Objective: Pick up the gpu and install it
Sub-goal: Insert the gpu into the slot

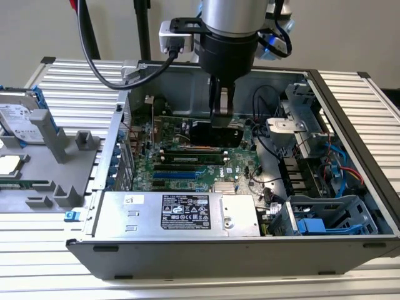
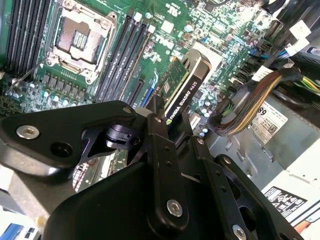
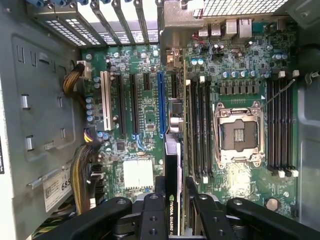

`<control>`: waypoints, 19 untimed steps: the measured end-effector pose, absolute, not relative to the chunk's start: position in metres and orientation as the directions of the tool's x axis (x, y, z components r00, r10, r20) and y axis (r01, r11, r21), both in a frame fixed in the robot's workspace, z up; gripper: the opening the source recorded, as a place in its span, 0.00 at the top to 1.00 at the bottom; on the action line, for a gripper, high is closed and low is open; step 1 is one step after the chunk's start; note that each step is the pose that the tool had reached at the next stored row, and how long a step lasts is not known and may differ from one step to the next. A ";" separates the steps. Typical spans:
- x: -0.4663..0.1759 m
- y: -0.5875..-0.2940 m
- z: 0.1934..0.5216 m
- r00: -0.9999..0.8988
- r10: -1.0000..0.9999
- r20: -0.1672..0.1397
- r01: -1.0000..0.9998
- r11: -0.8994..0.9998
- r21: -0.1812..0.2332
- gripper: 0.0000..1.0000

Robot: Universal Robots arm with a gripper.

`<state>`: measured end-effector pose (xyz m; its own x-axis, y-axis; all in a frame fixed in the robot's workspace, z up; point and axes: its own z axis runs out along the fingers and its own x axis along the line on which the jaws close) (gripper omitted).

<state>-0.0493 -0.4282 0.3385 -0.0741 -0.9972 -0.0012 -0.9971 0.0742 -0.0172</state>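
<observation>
Gpu [image 1: 215, 132] is held by the gripper [image 1: 222, 116]. Its fingers [image 2: 160, 150] are squeezed tight on the card's top edge. The card stands on its edge inside the open case [image 1: 350, 100], low over the middle of the board [image 1: 181, 169] and close to the blue slot [image 3: 161, 100]. I think the pick-up is done and the putting-in step is in hand. I cannot tell if the card touches a slot yet. To go in, I think its bottom edge must line up with a slot and go straight down, gently, with no tilt.
</observation>
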 end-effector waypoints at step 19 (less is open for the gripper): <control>-0.049 -0.428 0.329 -0.074 -0.997 -0.001 -0.997 0.074 -0.017 1.00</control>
